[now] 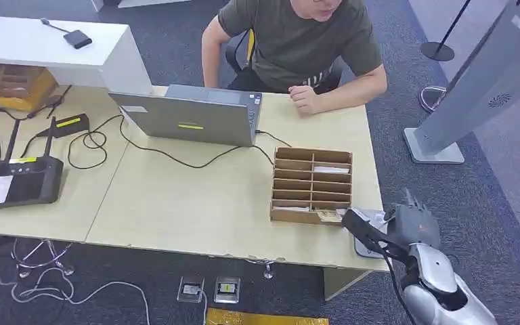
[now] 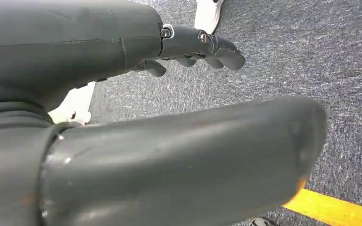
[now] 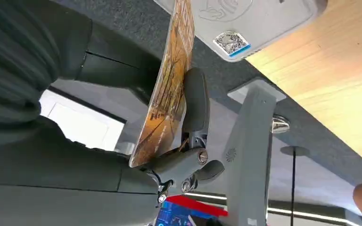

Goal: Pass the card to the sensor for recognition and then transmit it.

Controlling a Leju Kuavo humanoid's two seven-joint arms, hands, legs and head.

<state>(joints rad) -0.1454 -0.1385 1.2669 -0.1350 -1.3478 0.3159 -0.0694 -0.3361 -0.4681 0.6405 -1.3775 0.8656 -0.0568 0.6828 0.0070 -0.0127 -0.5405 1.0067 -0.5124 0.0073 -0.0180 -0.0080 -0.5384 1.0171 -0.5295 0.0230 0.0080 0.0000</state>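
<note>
Gripping the card (image 3: 167, 89) between my thumb and my darker fingers (image 3: 195, 101), my right hand (image 1: 406, 227) sits at the near right corner of the light wooden table (image 1: 176, 203), just beside the wooden sorter box (image 1: 311, 184). From the wrist I see the card edge-on, its face printed in orange and brown, with its far end reaching up to the grey sensor pad (image 3: 245, 19) (the one with a small QR sticker on it); whether card and pad touch I cannot tell. From my head the pad (image 1: 365, 247) shows as a pale shape on the table corner, mostly hidden under my hand. My left hand (image 2: 193, 49) hangs over grey carpet, fingers curled inward and holding nothing, with a yellow floor stripe (image 2: 334, 209) off to one side. Across the table a person in a dark green shirt (image 1: 298, 40) sits with a forearm resting on the table edge, close to a grey laptop (image 1: 196, 115) whose black cable (image 1: 176, 157) runs over the tabletop. On the left part of the table stands a black device with antennas (image 1: 24, 177), and behind it a white raised counter (image 1: 61, 51). A tall grey kiosk stand (image 1: 474, 88) rises from the carpet to the right of the table
</note>
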